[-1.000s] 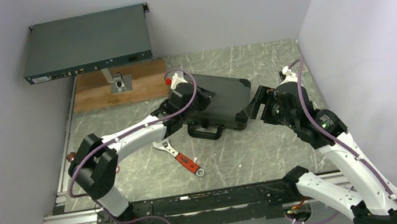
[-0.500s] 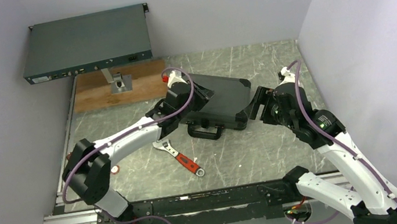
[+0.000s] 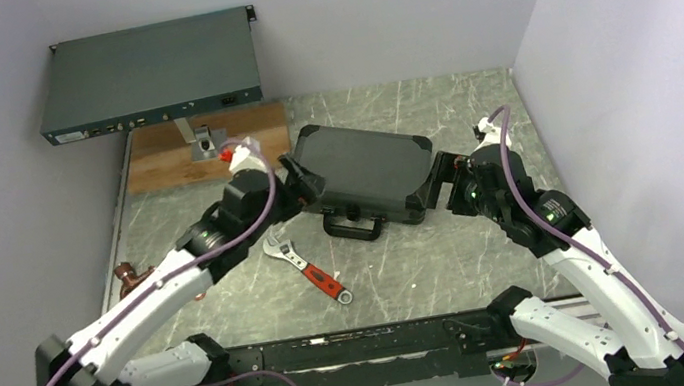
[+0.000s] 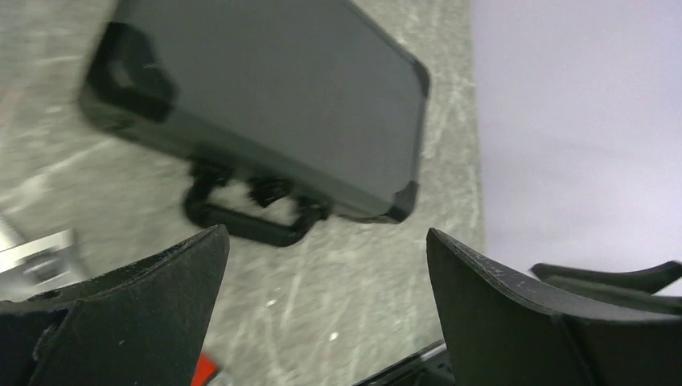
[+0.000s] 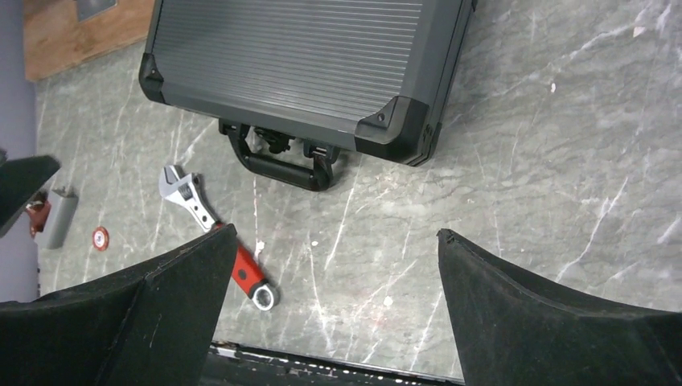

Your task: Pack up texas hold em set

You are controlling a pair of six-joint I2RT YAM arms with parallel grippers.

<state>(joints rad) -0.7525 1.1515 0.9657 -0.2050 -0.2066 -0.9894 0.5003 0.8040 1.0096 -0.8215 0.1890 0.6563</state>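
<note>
Left end effector (image 4: 326,241) spread wide, right end effector (image 5: 335,237) likewise

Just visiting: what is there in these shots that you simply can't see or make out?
- Inside of the black case: the lid is shut in every view, so no chips or cards can be seen.
- Whether its latches are fastened: too small from above, blurred in the left wrist view, dark and tiny in the right wrist view.
- Small red round thing on the table, right wrist view: too small to name.
</note>
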